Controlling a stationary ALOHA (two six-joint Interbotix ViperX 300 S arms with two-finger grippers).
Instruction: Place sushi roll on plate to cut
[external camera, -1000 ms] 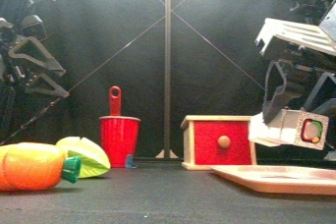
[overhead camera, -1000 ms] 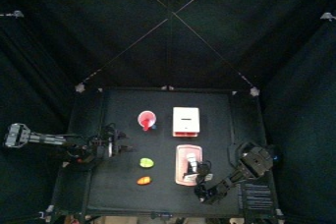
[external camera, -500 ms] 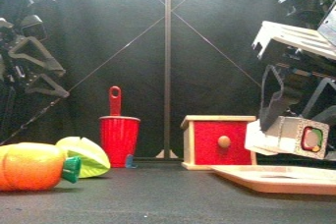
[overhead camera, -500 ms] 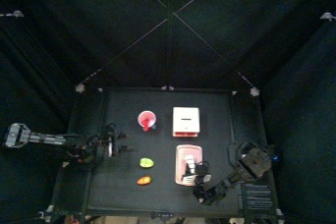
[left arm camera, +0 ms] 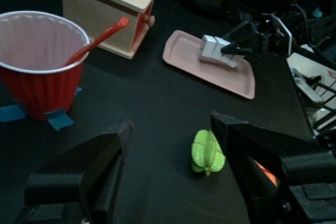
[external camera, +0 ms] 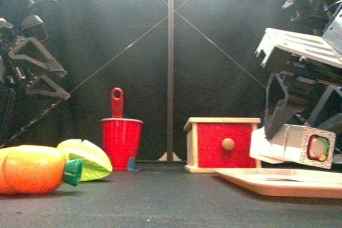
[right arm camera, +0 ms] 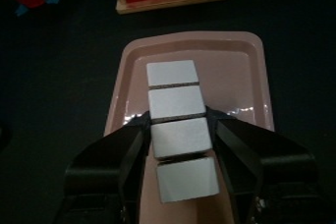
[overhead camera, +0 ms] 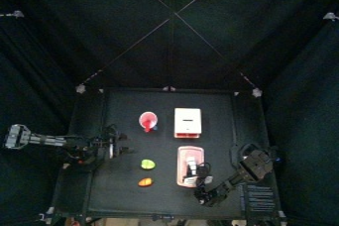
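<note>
The sushi roll (right arm camera: 178, 135) is a whitish segmented piece with a coloured end (external camera: 318, 146). It lies lengthwise over the salmon-pink plate (right arm camera: 250, 81). My right gripper (right arm camera: 182, 154) is shut on the sushi roll, one jaw on each long side, and holds it low at the plate (external camera: 287, 180); I cannot tell whether they touch. In the top view the right gripper (overhead camera: 203, 176) is at the plate's (overhead camera: 181, 152) near end. The left wrist view shows the roll (left arm camera: 215, 48) over the plate (left arm camera: 191, 59). My left gripper (left arm camera: 168, 184) is open and empty, resting at the table's left (overhead camera: 109, 149).
A red cup (overhead camera: 149, 122) with a red utensil stands behind the plate, with the white box (overhead camera: 188, 120) with a red edge beside it. A green lump (overhead camera: 147, 164) and an orange lump (overhead camera: 145, 182) lie left of the plate. The table's right edge is close to the right arm.
My right gripper has come down a little with the sushi roll, closer to the plate. The left arm has not moved.
</note>
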